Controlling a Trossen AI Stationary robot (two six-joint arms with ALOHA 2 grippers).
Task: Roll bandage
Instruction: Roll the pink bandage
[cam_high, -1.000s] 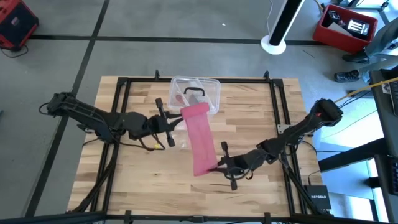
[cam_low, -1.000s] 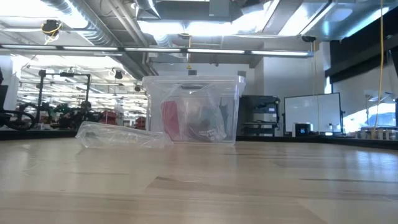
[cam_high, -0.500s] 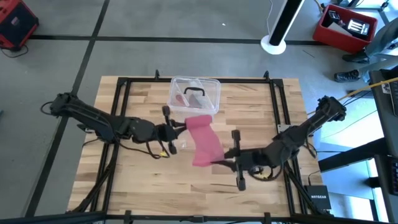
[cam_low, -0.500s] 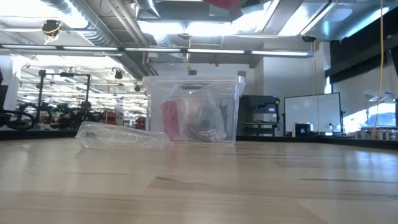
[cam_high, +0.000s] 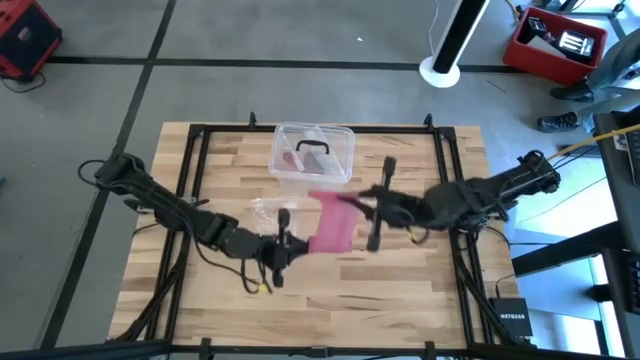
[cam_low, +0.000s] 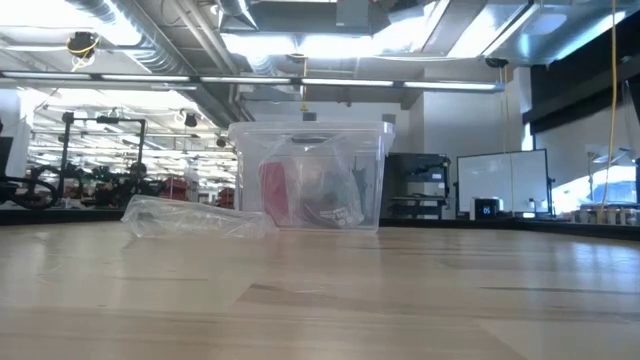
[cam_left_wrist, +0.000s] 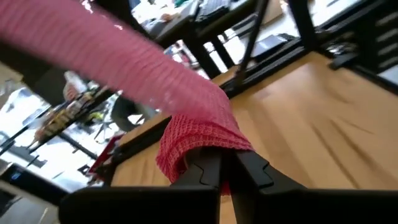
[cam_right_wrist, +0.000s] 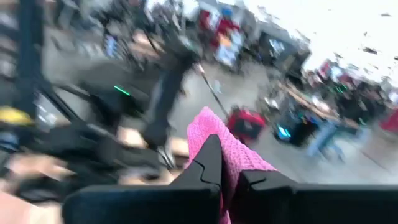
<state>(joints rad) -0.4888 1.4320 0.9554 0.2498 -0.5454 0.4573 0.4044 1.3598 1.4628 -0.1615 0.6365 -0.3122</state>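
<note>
The long pink-red soft fabric bandage (cam_high: 331, 224) is lifted above the middle of the light wooden slatted table (cam_high: 210, 300), and it is stretched between the two dark arms. The left gripper (cam_high: 290, 246) is over the middle of the table, and its two fingers are pressed together on one end of the bandage; in the left wrist view the pink knitted cloth (cam_left_wrist: 193, 134) is bunched just above the dark fingertips (cam_left_wrist: 211, 174). The right gripper (cam_high: 352, 204) is clamped on the other end, nearer the back of the table, and the pink cloth (cam_right_wrist: 233, 155) stands out between its fingers. Behind the bandage stands a clear plastic box (cam_high: 313, 153), with red and dark things inside. A crumpled clear plastic wrapper (cam_high: 268, 208) lies on the table beside the box, toward the left arm.
</note>
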